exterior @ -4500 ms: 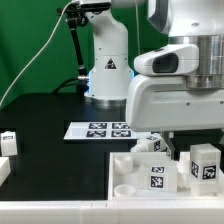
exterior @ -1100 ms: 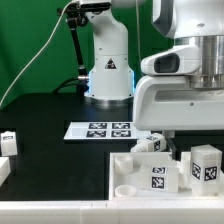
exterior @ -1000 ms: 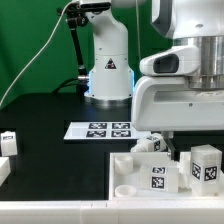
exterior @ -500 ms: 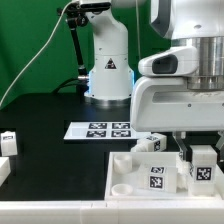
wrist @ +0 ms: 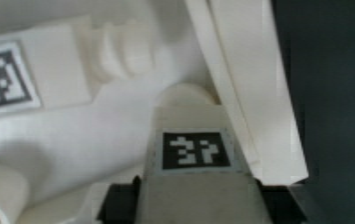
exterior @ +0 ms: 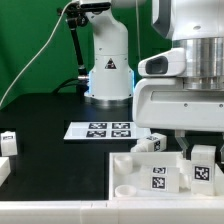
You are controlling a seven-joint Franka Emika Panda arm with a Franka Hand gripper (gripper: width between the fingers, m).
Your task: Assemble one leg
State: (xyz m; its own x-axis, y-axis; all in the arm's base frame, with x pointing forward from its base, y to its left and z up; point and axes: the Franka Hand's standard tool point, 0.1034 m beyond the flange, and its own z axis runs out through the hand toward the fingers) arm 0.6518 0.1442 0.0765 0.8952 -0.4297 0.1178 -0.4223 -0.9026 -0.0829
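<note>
My end effector [exterior: 203, 152] is clamped on the leg [exterior: 203, 166], which stands near the white panel's [exterior: 125, 172] corner by the counter's [exterior: 40, 115] edge. If the grip sits off-centre, I judge the leg may tilt and snag neighbouring legs when lifted.

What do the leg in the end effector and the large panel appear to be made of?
The leg: likely matte white plastic, smooth and chunky, carrying a printed black-and-white tag. The panel: apparently the same matte white plastic, with moulded rims and round sockets.
</note>
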